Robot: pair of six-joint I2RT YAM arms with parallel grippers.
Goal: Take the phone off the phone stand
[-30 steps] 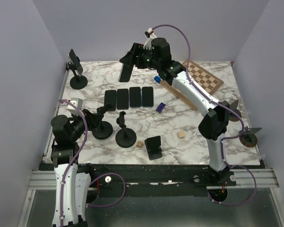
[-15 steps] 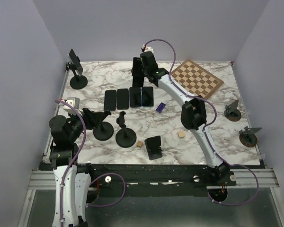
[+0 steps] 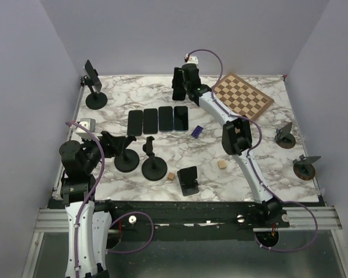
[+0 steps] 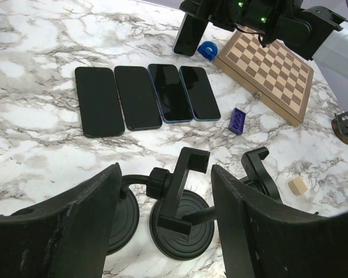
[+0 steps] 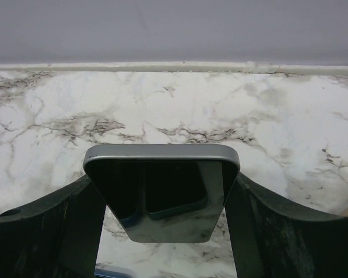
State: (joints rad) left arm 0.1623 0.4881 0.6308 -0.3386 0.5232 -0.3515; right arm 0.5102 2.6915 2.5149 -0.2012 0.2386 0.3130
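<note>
Drop hazard: dark grey-rimmed phone [image 5: 162, 185] pinched edgewise in right gripper [image 5: 162, 200]; possible slip onto white marble tabletop [image 5: 278, 116]. Left gripper [image 4: 165, 191] open, empty.

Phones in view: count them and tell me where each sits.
6: four flat phones in a row mid-table; held phone in the right end effector; mounted phone on the far-left stand. More may be hidden.
</note>
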